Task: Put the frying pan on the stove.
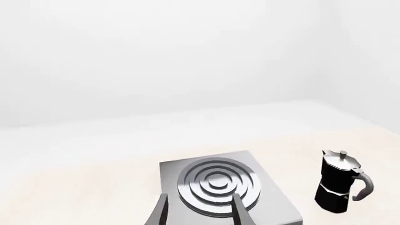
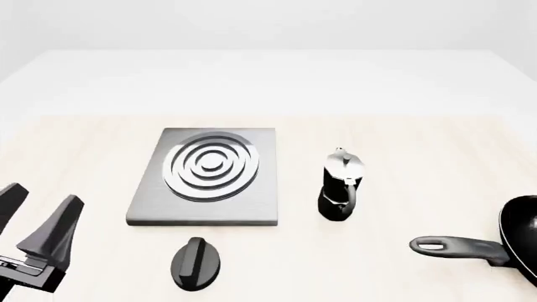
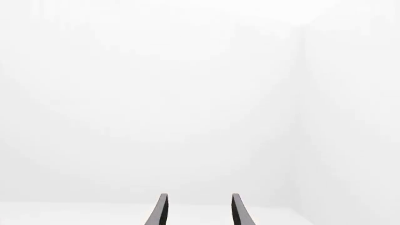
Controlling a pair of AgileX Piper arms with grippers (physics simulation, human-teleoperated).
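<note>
The frying pan (image 2: 519,234) lies at the front view's right edge, cut off by the frame, its long dark handle (image 2: 457,246) pointing left. The stove (image 2: 205,177), a grey slab with silver rings, sits left of centre; the left wrist view shows the stove (image 1: 225,187) between the fingers. My left gripper (image 2: 38,211) stands open at the front view's lower left, apart from the stove, holding nothing. In its own wrist view the left gripper (image 1: 200,211) also reads open. My right gripper (image 3: 198,209) is open and faces blank white wall; it is outside the front view.
A black-and-silver moka pot (image 2: 340,185) stands upright right of the stove, also seen as the moka pot (image 1: 340,183) in the left wrist view. A small black oval knob (image 2: 196,263) lies in front of the stove. The table's far edge (image 2: 268,53) meets a white wall.
</note>
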